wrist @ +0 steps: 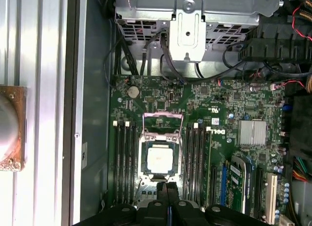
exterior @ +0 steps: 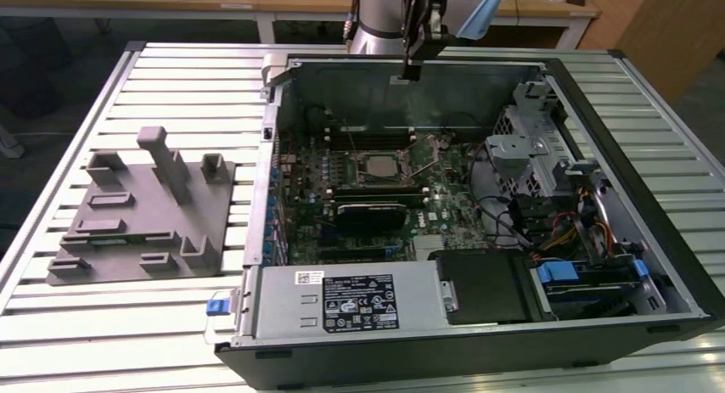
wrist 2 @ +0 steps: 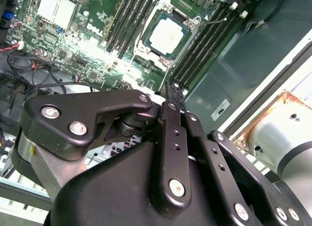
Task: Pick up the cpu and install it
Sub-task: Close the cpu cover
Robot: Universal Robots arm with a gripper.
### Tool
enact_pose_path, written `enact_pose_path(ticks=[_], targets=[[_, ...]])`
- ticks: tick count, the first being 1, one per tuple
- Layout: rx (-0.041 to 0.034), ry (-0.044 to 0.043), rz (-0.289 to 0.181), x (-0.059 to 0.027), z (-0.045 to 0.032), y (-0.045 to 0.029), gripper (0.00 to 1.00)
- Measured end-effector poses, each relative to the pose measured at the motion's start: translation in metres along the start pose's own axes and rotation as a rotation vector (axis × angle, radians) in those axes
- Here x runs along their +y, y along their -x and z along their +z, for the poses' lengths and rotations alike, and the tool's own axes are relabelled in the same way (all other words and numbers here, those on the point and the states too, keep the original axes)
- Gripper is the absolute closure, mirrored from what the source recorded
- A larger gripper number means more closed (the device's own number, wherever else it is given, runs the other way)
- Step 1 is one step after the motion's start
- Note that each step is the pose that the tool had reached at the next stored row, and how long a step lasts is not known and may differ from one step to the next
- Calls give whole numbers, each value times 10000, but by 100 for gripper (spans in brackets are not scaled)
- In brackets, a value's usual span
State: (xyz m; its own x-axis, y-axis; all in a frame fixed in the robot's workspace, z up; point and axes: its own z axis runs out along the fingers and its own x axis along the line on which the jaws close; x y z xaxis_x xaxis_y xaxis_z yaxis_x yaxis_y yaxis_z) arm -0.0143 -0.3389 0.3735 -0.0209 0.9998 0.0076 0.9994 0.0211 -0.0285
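In the exterior view the fingers (exterior: pixel 410 68) hang at the case's (exterior: pixel 453 96) far wall, well apart from the cpu (exterior: pixel 381 164) on the board below.

In the second wrist view the cpu (wrist 2: pixel 166 35) lies ahead of the fingers (wrist 2: pixel 174 100).

In the first wrist view the fingers (wrist: pixel 163 193) are pressed together and empty, and the cpu (wrist: pixel 161 159) sits in its socket (wrist: pixel 143 153) near their tips.

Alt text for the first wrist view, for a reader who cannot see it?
The cpu sits in its open socket on the green motherboard inside the computer case; the hand, shut and empty, hangs apart from it.
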Motion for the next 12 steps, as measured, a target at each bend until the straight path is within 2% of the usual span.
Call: enact_pose_path(ticks=[12], targets=[[0, 0, -1, 27, 1, 1, 89]])
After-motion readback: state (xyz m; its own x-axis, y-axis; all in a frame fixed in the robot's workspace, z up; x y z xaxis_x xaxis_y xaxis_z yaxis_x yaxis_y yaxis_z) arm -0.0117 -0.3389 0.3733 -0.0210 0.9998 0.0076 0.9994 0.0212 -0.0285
